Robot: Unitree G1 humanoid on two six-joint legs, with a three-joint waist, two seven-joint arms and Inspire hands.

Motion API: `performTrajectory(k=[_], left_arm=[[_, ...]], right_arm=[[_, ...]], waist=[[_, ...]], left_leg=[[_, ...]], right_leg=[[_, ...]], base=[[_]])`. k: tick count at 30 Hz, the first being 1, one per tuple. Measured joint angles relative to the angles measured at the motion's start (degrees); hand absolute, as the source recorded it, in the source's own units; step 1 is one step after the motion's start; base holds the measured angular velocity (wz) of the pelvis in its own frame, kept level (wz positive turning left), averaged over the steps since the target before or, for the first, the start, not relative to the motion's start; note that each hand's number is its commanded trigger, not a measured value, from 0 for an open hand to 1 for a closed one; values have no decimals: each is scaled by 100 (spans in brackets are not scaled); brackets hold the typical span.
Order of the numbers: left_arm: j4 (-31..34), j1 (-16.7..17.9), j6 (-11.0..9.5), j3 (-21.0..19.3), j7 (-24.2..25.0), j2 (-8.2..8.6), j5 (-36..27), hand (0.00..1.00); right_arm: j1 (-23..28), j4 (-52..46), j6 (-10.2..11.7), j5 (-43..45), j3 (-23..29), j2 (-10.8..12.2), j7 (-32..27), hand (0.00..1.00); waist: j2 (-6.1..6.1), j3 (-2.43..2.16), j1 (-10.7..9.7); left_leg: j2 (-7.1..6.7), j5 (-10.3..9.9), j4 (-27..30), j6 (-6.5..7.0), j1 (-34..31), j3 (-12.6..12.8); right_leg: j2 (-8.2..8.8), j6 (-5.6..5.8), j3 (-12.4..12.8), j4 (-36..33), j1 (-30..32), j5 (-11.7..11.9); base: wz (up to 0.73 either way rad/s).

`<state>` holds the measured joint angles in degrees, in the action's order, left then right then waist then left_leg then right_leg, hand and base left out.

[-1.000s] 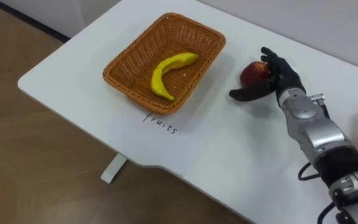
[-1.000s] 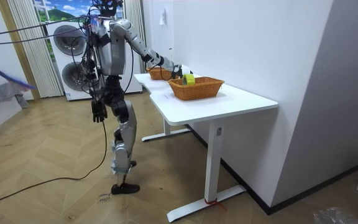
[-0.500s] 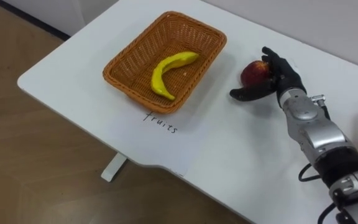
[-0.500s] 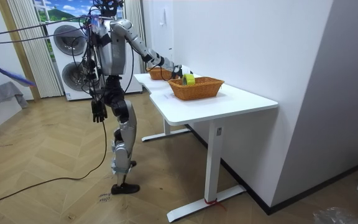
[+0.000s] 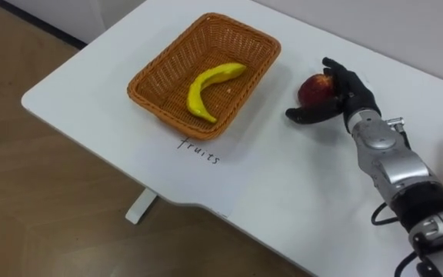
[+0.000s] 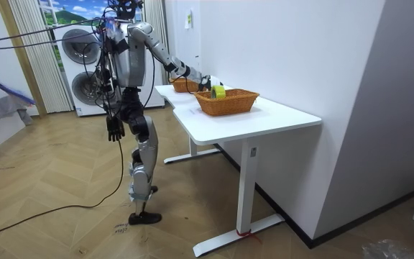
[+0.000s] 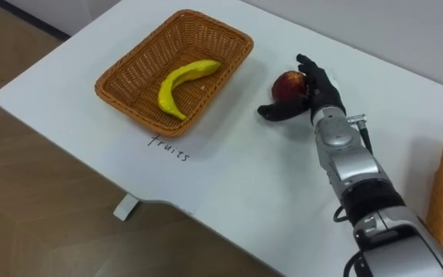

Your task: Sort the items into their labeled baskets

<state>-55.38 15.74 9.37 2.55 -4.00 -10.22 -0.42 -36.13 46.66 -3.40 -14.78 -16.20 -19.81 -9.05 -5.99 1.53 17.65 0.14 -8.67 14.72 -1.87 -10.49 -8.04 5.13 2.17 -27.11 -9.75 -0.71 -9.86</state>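
Right hand [image 5: 351, 95] curled round the apple [image 5: 311, 91] on the table [image 5: 283, 181]

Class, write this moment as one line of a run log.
right hand: curled round red apple | yellow curved banana: inside brown wicker basket | left hand: hanging by hip

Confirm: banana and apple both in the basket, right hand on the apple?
No: the apple sits on the table beside the basket, not in it, as the left eye view shows. The banana is in the basket; the right hand is on the apple.
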Motion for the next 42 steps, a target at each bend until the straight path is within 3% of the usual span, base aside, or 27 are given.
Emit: performTrajectory(k=[4, 35, 42], left_arm=[[-2, -3, 3, -7, 63, -2, 2, 0], [-185, -105, -78, -1, 224, 0, 5, 0], [-96, -145, -67, -56, 162, 0, 6, 0]], right_arm=[[0, 16, 9, -3, 2, -114, 55, 100], [-72, 92, 142, 106, -3, -139, 412, 100], [-76, -568, -54, 843, 2, -109, 183, 100]], waist=[[2, 1, 1], [1, 6, 1], [-34, -19, -36]], left_leg=[[2, 0, -1, 0, 2, 5], [6, 1, -11, 1, -20, 33], [-2, 8, 6, 7, -77, 55]], right_leg=[[0, 0, 1, 2, 3, 0], [5, 0, 19, -2, 79, 0], [19, 0, 26, -10, 141, 0]], base=[[0], [0], [0]])
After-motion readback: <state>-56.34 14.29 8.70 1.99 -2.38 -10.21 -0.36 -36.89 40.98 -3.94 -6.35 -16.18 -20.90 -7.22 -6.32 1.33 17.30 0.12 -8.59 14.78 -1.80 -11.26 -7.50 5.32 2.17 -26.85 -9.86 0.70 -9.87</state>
